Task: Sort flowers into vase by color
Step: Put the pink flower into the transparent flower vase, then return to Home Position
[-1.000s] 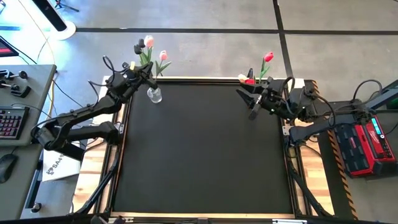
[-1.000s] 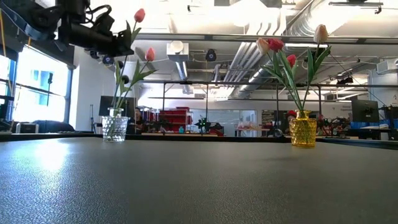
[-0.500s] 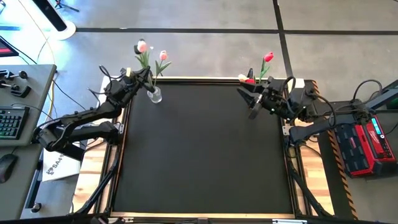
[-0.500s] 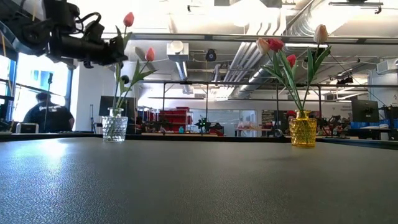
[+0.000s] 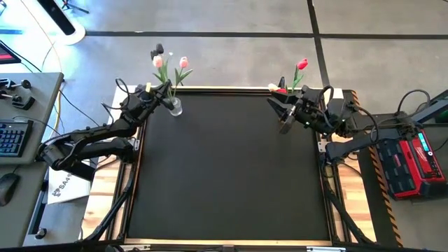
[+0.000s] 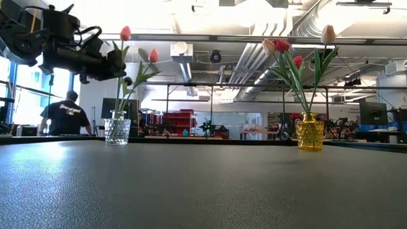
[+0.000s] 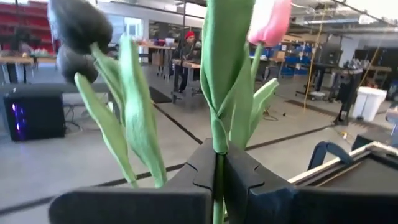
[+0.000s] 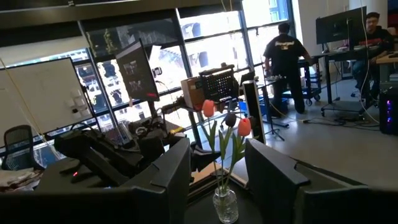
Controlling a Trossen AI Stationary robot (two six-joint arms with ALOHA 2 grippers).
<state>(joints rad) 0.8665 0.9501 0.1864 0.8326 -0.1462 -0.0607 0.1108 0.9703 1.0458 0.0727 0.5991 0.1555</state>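
Observation:
A clear glass vase (image 5: 173, 106) stands at the table's far left; it also shows in the low view (image 6: 117, 130). It carries two pink-red tulips and two dark ones (image 7: 78, 25). My left gripper (image 5: 157, 92) is beside it, above its mouth, shut on one pink tulip's stem; that tulip's head (image 6: 125, 33) stands above the fingers. A yellow vase (image 6: 310, 133) at the far right carries red, pink and white tulips by their stems. My right gripper (image 5: 283, 115) is open and empty just in front of the yellow vase. My left gripper pinches the pink tulip's green stem (image 7: 217, 163) between its two shut fingers, below the leaves. The fingers (image 6: 113, 63) come level from the table's left side and lie across the stem. The tulip stands nearly upright, its lower stem running down into the clear vase.
The black table top (image 5: 231, 168) lies between the two vases. A desk with a keyboard (image 5: 10, 140) stands left of the table, and a red box (image 5: 409, 164) stands to its right. A person (image 6: 63, 114) stands in the room behind.
My left gripper has gone down and toward the table's left and near edges, still shut on the stem. The pink tulip has come lower with it, its head dropping and shifting left above the clear vase.

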